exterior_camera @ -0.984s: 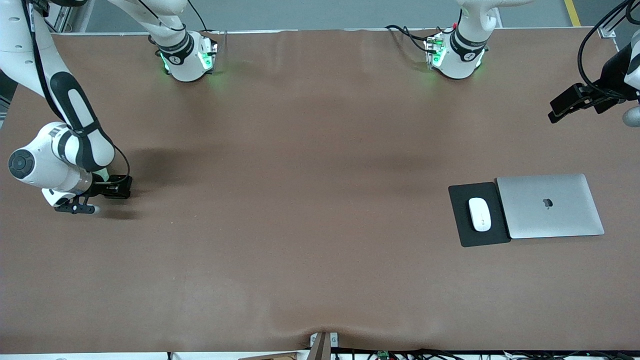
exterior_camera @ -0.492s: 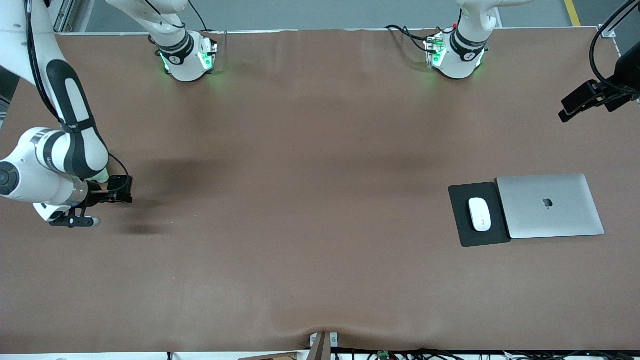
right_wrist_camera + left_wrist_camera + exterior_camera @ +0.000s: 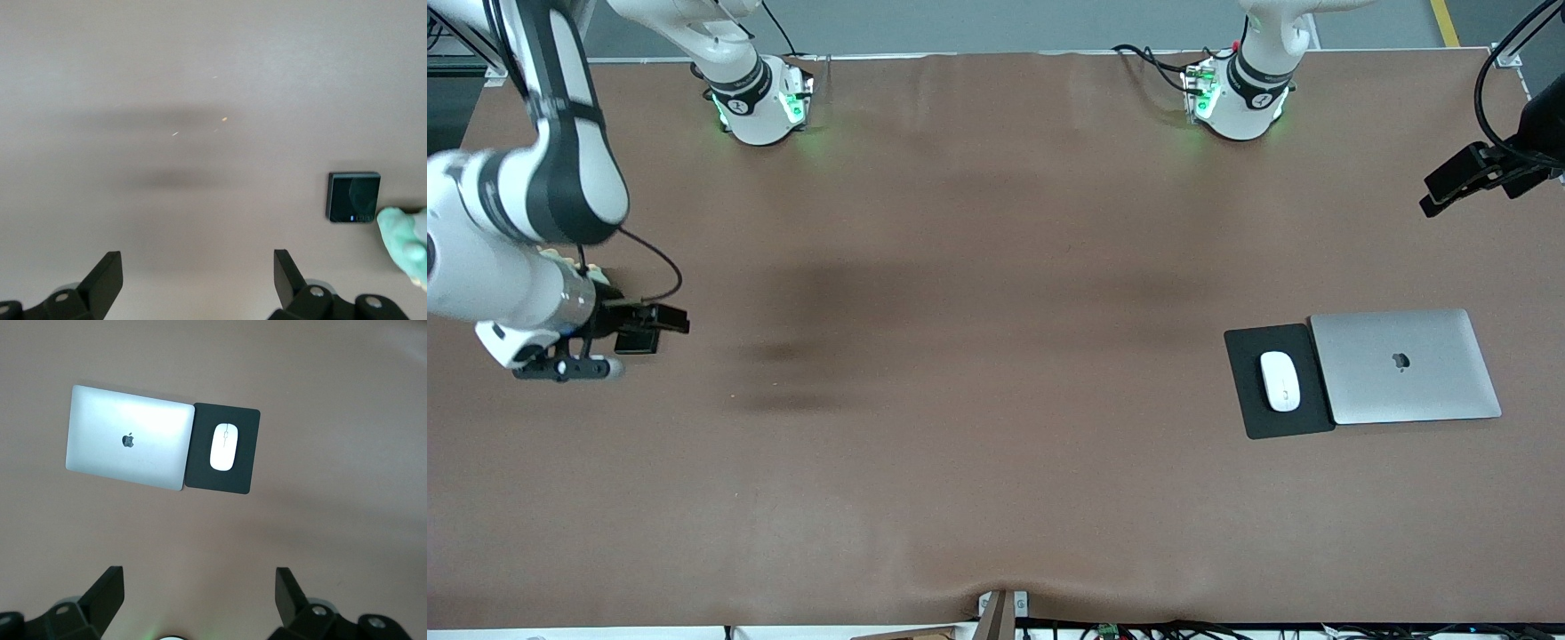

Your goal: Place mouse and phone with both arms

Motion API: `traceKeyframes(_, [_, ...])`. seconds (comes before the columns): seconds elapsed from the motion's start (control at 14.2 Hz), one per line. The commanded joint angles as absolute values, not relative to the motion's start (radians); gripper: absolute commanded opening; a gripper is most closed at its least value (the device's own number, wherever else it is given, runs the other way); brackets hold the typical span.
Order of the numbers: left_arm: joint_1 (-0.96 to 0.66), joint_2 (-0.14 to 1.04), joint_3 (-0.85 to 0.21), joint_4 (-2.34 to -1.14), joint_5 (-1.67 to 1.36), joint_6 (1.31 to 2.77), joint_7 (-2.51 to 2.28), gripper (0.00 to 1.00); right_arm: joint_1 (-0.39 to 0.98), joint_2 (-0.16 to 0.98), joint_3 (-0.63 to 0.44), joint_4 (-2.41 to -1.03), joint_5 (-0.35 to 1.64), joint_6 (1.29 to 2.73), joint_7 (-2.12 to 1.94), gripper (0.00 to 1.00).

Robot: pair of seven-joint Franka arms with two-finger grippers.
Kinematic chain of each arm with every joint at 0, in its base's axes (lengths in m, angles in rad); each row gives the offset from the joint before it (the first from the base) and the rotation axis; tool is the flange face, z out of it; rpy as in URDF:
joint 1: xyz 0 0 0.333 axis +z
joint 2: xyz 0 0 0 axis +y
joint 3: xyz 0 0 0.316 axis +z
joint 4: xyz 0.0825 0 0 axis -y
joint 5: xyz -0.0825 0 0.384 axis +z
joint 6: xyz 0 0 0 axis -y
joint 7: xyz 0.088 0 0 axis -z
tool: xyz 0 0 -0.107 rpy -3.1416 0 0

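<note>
Seen from above, w/ the mouse pad as landmark: flat black pad lies on the brown table. White mouse sits on the pad, approx. centred, long axis parallel to the pad's longer edges. Closed silver laptop, dark logo on its lid, lies just beside the pad, edge touching the pad's long edge. Left gripper hangs over bare table near the pad, well clear of it; fingers spread wide apart, nothing betw. them.

Laptop beside mousepad
</note>
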State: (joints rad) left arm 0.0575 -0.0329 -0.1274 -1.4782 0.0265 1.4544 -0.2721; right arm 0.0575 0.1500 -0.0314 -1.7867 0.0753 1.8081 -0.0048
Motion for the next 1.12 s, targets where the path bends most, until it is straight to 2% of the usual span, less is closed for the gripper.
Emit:
traceKeyframes(0.0, [0.063,-0.041,-0.133,-1.479,0.048,1.443,-0.259,1.0,0.048,0.051,-0.026,-1.806,0.092,1.749,-0.005,1.0])
traceKeyframes(0.21, [0.066,-0.043,-0.126,-1.474,0.031,1.443,-0.256,1.0,-0.017,0.018,0.052,-1.709,0.075,1.593,-0.005,1.0])
traceKeyframes(0.49, [0.072,-0.044,-0.126,-1.474,0.031,1.442,-0.249,1.0,-0.011,-0.009,0.046,-1.573,0.071,1.424,0.024,1.0])
traceKeyframes(0.7, [0.072,-0.049,-0.129,-1.479,0.038,1.433,-0.194,1.0,-0.015,-0.052,0.049,-1.572,0.075,1.424,0.034,1.0])
traceKeyframes(1.05, [0.072,-0.044,-0.132,-1.473,0.029,1.427,-0.117,1.0,-0.017,-0.052,0.049,-1.574,0.08,1.419,0.032,1.0])
